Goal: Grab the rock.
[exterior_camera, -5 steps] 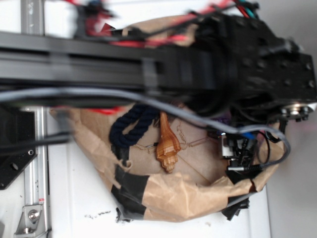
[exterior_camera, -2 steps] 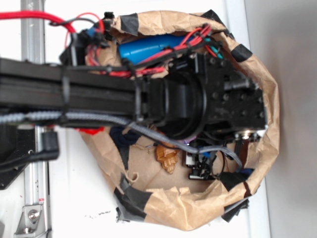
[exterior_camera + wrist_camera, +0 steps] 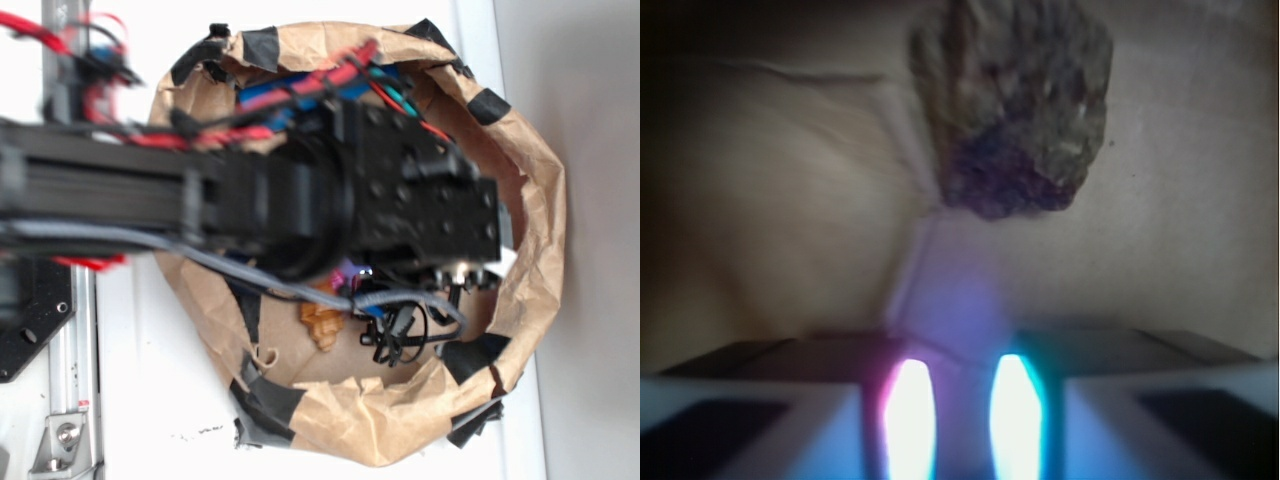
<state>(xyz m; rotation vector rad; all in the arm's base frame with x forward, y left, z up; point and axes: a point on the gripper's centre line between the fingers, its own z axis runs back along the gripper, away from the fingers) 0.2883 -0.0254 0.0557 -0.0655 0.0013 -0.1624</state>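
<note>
Brown-grey, one rock lies on paper beyond the gripper, whose opening I cannot tell

Rough matt rock; crinkled paper bag

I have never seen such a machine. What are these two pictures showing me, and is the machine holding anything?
The machine is a robot arm, black, with red and blue cables. One picture is taken from above: the arm reaches over a crumpled brown paper nest patched with black tape. Under the arm, part of an orange shell shows. The other picture comes from a camera on the arm's wrist, looking down past the gripper, whose two bright lights glow at the bottom. Ahead of it lies the rock, a rough brown-grey stone on the paper. Nothing is held: the rock lies apart from the gripper. Whether the gripper is open, I cannot tell.
</note>
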